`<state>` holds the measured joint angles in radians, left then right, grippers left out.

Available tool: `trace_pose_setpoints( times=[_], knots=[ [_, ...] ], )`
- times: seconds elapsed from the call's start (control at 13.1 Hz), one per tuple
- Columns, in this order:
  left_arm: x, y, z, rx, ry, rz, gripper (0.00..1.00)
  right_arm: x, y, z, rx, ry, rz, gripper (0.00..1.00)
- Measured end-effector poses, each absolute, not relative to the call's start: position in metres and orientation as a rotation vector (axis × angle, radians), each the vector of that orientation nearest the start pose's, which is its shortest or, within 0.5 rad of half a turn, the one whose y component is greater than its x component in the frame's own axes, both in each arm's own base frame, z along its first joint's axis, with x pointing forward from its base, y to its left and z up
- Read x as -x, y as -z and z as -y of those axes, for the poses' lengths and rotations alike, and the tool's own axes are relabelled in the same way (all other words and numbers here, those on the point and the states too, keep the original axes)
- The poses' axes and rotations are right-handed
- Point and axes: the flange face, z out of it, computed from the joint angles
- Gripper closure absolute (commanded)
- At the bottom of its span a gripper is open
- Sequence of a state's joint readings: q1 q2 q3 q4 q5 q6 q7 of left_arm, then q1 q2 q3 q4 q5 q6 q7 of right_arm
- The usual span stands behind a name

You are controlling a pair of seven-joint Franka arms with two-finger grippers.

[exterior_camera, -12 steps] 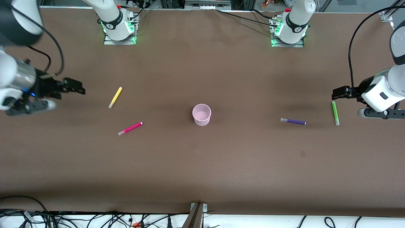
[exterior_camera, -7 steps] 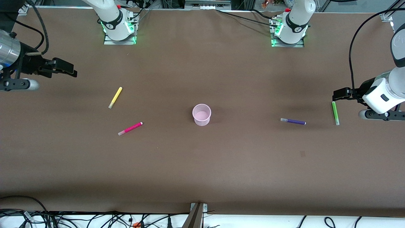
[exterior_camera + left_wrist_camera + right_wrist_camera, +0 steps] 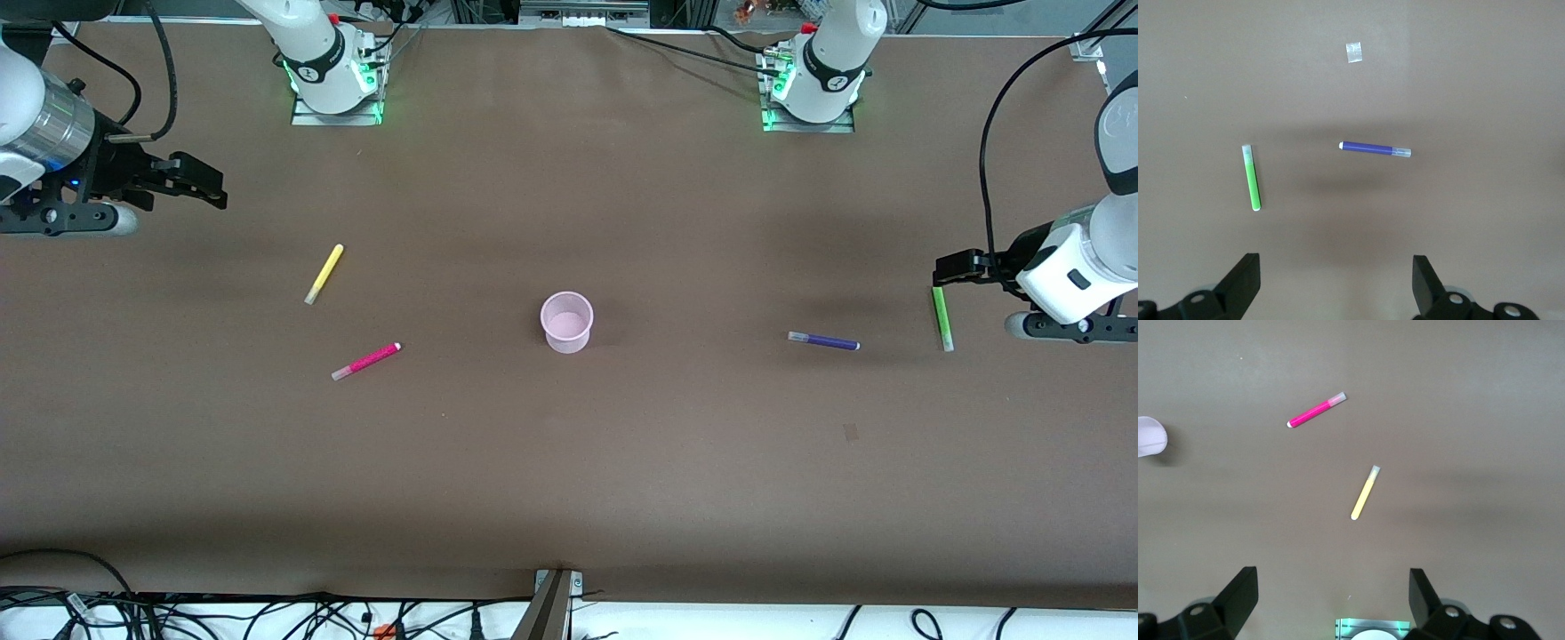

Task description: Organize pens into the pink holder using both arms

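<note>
Brown desk (image 3: 569, 480) beneath two arms: right gripper (image 3: 200, 182), jaws spread, above the yellow pen (image 3: 324, 274) and magenta pen (image 3: 365, 361); the empty pink holder (image 3: 566, 322) mid-desk; purple pen (image 3: 823, 340), green pen (image 3: 941, 317) under left gripper (image 3: 956, 266), jaws spread.

flat brown tabletop (image 3: 569, 462) | slim yellow marker pen (image 3: 324, 274), pale tip | slim magenta marker pen (image 3: 365, 361), pale tip | small pale pink round plastic cup (image 3: 566, 322) | slim purple marker pen (image 3: 823, 340), pale tip | slim green marker pen (image 3: 942, 317), pale tip | black fingers (image 3: 1245, 283)
</note>
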<state>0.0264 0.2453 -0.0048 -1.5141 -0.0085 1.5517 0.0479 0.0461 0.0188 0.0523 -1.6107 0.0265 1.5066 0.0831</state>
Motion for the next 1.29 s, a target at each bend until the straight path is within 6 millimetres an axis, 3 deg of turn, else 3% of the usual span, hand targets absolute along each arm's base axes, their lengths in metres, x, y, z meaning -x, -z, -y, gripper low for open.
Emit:
trace_pose_setpoints(
  times=[0.46,0.76,0.99,1.14,1.29],
  knots=[
    [-0.615,-0.499,-0.027,3.142,-0.345,-0.006,0.0,-0.557,-0.581,-0.057,3.169,-0.177,0.023,0.0],
    [-0.614,-0.498,-0.026,3.142,-0.356,-0.008,0.0,-0.559,-0.568,-0.084,3.166,-0.202,-0.41,0.0],
    [-0.614,-0.498,-0.025,3.149,-0.363,0.044,0.0,-0.572,-0.534,-0.105,3.129,-0.246,-0.739,0.0],
    [-0.615,-0.498,-0.026,3.17,-0.36,0.301,0.0,-0.593,-0.498,-0.121,3.065,-0.201,-0.966,0.0],
    [-0.621,-0.488,-0.033,3.13,-0.352,0.586,0.0,-0.611,-0.448,-0.138,3.028,-0.2,-1.07,0.0]
  ],
)
